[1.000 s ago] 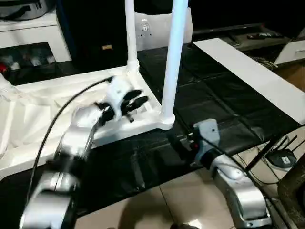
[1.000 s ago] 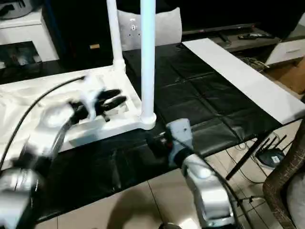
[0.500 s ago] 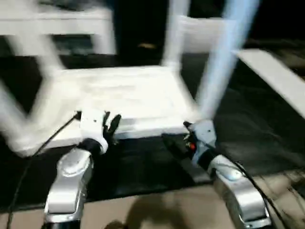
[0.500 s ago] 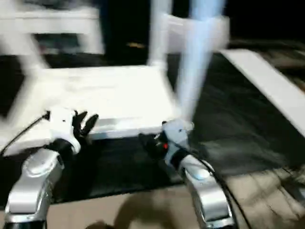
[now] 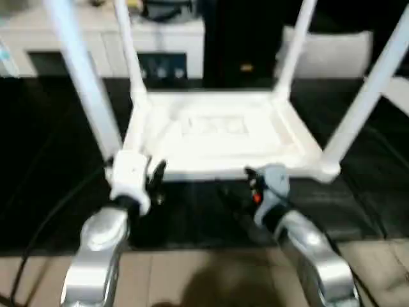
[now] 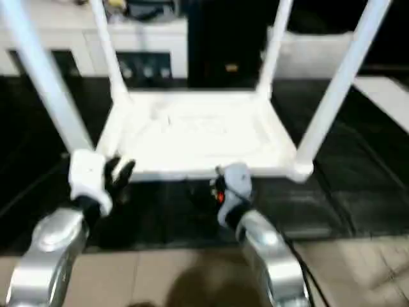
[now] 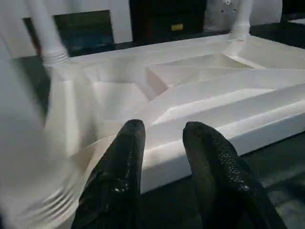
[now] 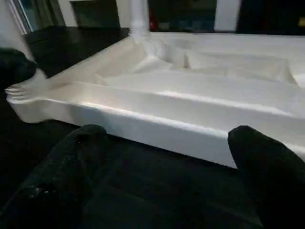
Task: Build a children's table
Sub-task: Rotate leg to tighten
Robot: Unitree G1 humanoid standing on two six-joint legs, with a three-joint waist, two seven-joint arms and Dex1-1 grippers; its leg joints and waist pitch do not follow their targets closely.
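Jaws first: left gripper [image 7: 164,143] has its two black fingers parted a little with nothing between them; right gripper [image 8: 164,157] is spread wide, also empty.

Table top [image 5: 220,131] lies upside down on the black mat [image 5: 57,153], ribbed underside up. All four legs stand in the corner sockets: near-left leg [image 5: 86,86], far-left leg [image 5: 128,54], far-right leg [image 5: 293,48], near-right leg [image 5: 364,96].

Change over the last second: left gripper was reaching in over the ribbed underside; it is now drawn back to the near edge, just beside the near-left socket, apart from the plastic as far as the blur allows. Right gripper has kept its place at the near edge, near the middle. The head view has swung, so the whole table is now in frame.

Reading: legs look fitted; both grippers front the near rim, likely set up for gripping and turning the table upright.
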